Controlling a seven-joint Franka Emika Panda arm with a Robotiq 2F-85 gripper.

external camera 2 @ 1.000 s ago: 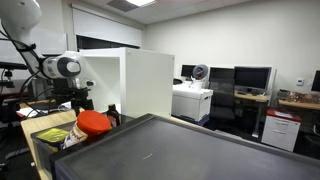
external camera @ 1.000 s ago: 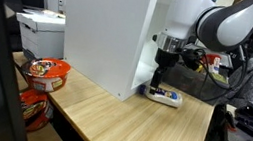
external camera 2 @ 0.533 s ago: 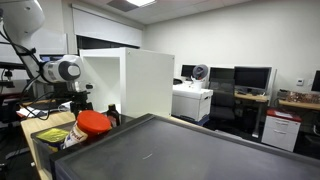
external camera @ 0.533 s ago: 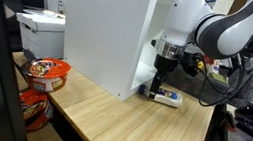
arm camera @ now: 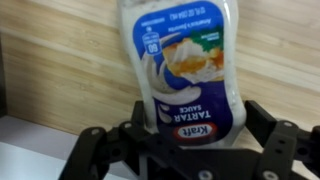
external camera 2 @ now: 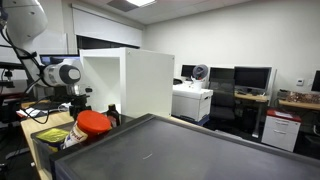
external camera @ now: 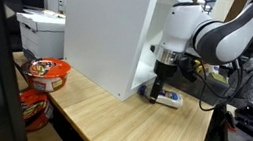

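Office-lab room, desks and monitors behind, white storage box [external camera: 42, 30] off to one side; the work surface is a light wooden tabletop [external camera: 128, 126]. Tall white box-shaped enclosure [external camera: 107, 32] stands on it toward the far edge.

White plastic tartar sauce squeeze bottle [arm camera: 185, 70] with a blue-green label lies flat on the tabletop, close to the far edge and just beside the corner of the enclosure; it is also seen in an exterior view, bottle [external camera: 170, 99].

Black two-finger gripper [arm camera: 185, 150] on the white robot arm [external camera: 209, 27] points straight down, low over the bottle. Key relation: the bottle is directly under the gripper and between its fingers [arm camera: 90, 150]. Its long axis runs up-down in the wrist view, so crosswise to the line from finger to finger — the jaws straddle its width, not its length. The end nearest the wrist camera is hidden behind the gripper body, so I cannot tell where the cap is.

Jaws stand wide apart, one finger on each side of the bottle, with bare wood showing in the gaps. No contact is visible and nothing is held.

Red round noodle bowl [external camera: 48, 69] sits at the tabletop edge on the other side of the enclosure — well apart from the gripper.
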